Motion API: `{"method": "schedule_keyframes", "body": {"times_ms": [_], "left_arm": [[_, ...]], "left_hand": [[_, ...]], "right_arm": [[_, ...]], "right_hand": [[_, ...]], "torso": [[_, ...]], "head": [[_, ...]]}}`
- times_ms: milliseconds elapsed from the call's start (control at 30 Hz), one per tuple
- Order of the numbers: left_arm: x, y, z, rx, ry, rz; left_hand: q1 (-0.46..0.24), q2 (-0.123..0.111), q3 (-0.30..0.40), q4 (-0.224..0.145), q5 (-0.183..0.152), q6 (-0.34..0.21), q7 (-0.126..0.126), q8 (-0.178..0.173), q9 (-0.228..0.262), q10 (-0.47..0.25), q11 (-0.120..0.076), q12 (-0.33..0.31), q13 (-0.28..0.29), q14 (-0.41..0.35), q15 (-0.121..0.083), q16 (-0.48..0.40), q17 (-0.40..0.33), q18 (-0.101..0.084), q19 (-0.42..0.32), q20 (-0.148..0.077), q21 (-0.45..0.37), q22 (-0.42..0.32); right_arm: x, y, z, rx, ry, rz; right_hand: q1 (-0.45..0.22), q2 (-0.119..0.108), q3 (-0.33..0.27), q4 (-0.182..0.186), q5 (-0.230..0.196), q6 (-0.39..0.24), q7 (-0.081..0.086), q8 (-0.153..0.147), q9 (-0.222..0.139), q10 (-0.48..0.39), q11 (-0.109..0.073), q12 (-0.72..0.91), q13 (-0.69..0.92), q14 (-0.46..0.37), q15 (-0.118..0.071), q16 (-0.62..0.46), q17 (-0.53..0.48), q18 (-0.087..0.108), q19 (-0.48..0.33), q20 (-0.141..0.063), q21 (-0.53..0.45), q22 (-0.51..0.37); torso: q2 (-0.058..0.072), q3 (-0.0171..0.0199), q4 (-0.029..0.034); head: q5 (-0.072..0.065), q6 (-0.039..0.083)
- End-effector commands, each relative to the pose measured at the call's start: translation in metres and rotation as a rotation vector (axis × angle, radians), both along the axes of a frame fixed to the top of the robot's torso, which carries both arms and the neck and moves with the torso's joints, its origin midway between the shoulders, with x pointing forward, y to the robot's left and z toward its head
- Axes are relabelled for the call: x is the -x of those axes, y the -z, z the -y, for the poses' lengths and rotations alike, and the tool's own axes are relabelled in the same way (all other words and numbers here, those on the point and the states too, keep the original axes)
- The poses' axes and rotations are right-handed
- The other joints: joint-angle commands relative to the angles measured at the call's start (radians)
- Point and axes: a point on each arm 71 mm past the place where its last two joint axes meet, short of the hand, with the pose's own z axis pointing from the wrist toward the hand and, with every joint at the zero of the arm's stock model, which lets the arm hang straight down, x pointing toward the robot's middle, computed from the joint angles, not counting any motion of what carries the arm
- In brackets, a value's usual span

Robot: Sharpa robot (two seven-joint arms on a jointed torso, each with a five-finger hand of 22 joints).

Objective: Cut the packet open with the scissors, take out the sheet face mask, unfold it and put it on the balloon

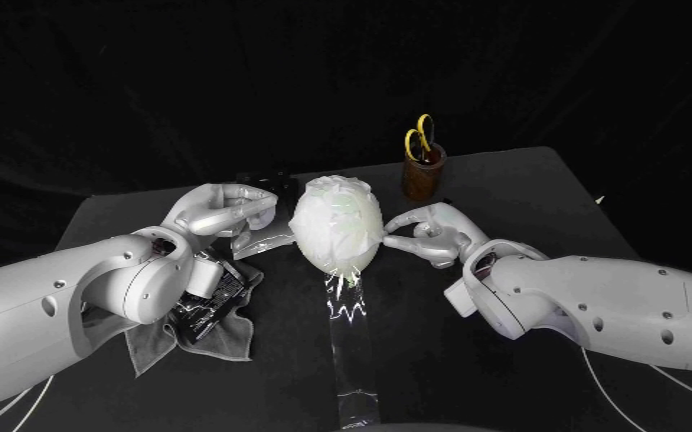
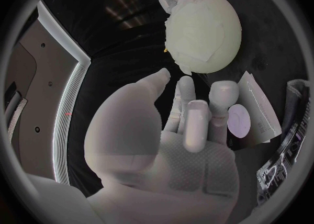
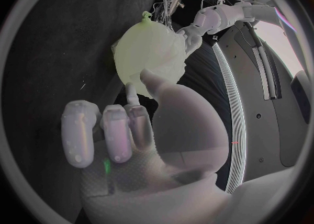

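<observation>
Sheet face mask [image 1: 332, 214] lies draped over the balloon [image 2: 221, 17] at table centre. Left hand [image 1: 216, 210] is empty, fingers loose, just beside it. Right hand [image 1: 426, 234] is at the mask's edge; pinching or not, cannot tell. Risk: a snagged edge peels the mask off on retreat.

The black surface [image 1: 508, 202] carries a mask-covered balloon [image 1: 336, 220] over a clear strip [image 1: 346, 352], a brown cup [image 1: 424, 178] holding scissors [image 1: 420, 139], and crumpled packet pieces [image 1: 214, 302].
</observation>
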Motion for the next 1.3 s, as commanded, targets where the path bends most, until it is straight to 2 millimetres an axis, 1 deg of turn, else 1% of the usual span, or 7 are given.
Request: {"method": "schedule_keyframes", "body": {"times_ms": [33, 267, 333, 500, 633, 900, 1300], "left_arm": [[0.001, -0.001, 0.002, 0.017, 0.008, 0.008], [0.001, -0.001, 0.002, 0.018, 0.007, 0.005], [0.001, -0.001, 0.002, 0.018, 0.006, 0.004], [0.001, -0.001, 0.001, 0.017, 0.003, 0.002], [0.001, 0.0, 0.001, 0.017, 0.003, 0.001], [0.002, 0.0, 0.001, 0.017, 0.006, -0.004], [0.002, 0.001, -0.001, 0.016, 0.008, -0.01]], "left_hand": [[0.01, 0.003, -0.006, 0.001, -0.002, -0.001, -0.002, 0.003, -0.001, -0.007, -0.001, 0.006, 0.001, 0.022, 0.0, 0.004, 0.018, -0.019, 0.008, 0.0, 0.004, 0.002], [0.011, 0.004, -0.006, 0.001, -0.002, -0.001, -0.001, 0.003, -0.001, -0.007, -0.001, 0.007, 0.001, 0.023, 0.0, 0.005, 0.02, -0.02, 0.009, 0.0, 0.006, 0.004], [0.011, 0.004, -0.006, 0.001, -0.002, -0.001, -0.001, 0.003, -0.001, -0.007, -0.001, 0.007, 0.001, 0.023, 0.0, 0.005, 0.02, -0.02, 0.009, 0.0, 0.006, 0.004], [0.014, 0.006, -0.006, 0.002, -0.002, -0.001, -0.001, 0.002, -0.002, -0.008, 0.0, 0.008, 0.001, 0.023, 0.001, 0.006, 0.021, -0.02, 0.01, 0.001, 0.008, 0.006], [0.016, 0.007, -0.006, 0.002, -0.002, -0.001, 0.0, 0.002, -0.002, -0.008, 0.0, 0.008, 0.001, 0.023, 0.001, 0.006, 0.021, -0.02, 0.011, 0.001, 0.01, 0.008], [0.02, 0.009, -0.006, 0.001, -0.002, -0.001, 0.0, 0.002, -0.003, -0.008, 0.0, 0.009, 0.001, 0.024, 0.002, 0.006, 0.021, -0.021, 0.011, 0.001, 0.013, 0.011], [0.02, 0.009, -0.006, 0.001, -0.002, -0.001, 0.0, 0.002, -0.003, -0.008, 0.0, 0.009, 0.001, 0.024, 0.002, 0.006, 0.021, -0.021, 0.011, 0.001, 0.013, 0.011]], "right_arm": [[0.0, 0.0, -0.003, -0.006, -0.027, -0.003], [0.0, 0.001, -0.005, -0.011, -0.031, -0.002], [0.001, 0.0, -0.006, -0.013, -0.033, 0.001], [0.001, 0.0, -0.007, -0.015, -0.033, 0.007], [0.001, 0.0, -0.007, -0.016, -0.03, 0.014], [0.004, -0.002, -0.005, -0.022, -0.018, 0.027], [0.017, -0.007, 0.006, -0.027, -0.016, 0.027]], "right_hand": [[0.002, 0.016, -0.003, 0.006, 0.002, 0.017, 0.0, -0.001, -0.002, 0.104, 0.006, 0.005, 0.263, 0.103, 0.005, 0.006, 0.263, 0.001, 0.032, 0.006, 0.008, 0.223], [0.024, 0.057, 0.017, 0.004, 0.002, 0.077, -0.019, 0.02, -0.002, 0.104, -0.009, 0.005, 0.263, 0.103, -0.005, 0.006, 0.263, -0.001, 0.037, 0.001, 0.015, 0.226], [0.038, 0.074, 0.025, -0.003, 0.002, 0.129, -0.042, 0.043, 0.002, 0.104, -0.028, 0.005, 0.263, 0.103, -0.02, 0.006, 0.263, -0.002, 0.04, -0.009, 0.021, 0.228], [0.054, 0.083, 0.031, -0.018, 0.002, 0.172, -0.066, 0.065, 0.007, 0.104, -0.05, 0.005, 0.263, 0.103, -0.04, 0.006, 0.263, -0.003, 0.044, -0.027, 0.026, 0.23], [0.067, 0.087, 0.037, -0.033, 0.002, 0.196, -0.082, 0.085, 0.018, 0.104, -0.064, 0.005, 0.263, 0.103, -0.052, 0.006, 0.263, -0.005, 0.049, -0.039, 0.035, 0.233], [0.063, 0.095, 0.056, -0.041, 0.002, 0.215, -0.09, 0.111, 0.036, 0.104, -0.073, 0.005, 0.263, 0.103, -0.062, 0.006, 0.263, -0.008, 0.055, -0.051, 0.045, 0.236], [0.056, 0.097, 0.074, -0.047, 0.002, 0.217, -0.094, 0.127, 0.051, 0.104, -0.077, 0.005, 0.263, 0.103, -0.066, 0.006, 0.263, -0.009, 0.057, -0.057, 0.047, 0.237]], "torso": [[0.0, -0.0001, 0.0001], [0.0, -0.0004, -0.0005], [0.0, -0.0003, -0.0002], [0.0, -0.0004, -0.0001], [-0.001, -0.0005, -0.0002], [0.0, -0.0001, -0.0007], [-0.003, -0.0008, -0.0031]], "head": [[-0.002, 0.001], [0.0, -0.003], [0.0, -0.006], [-0.001, -0.003], [-0.002, -0.007], [-0.003, -0.007], [-0.006, -0.011]]}}
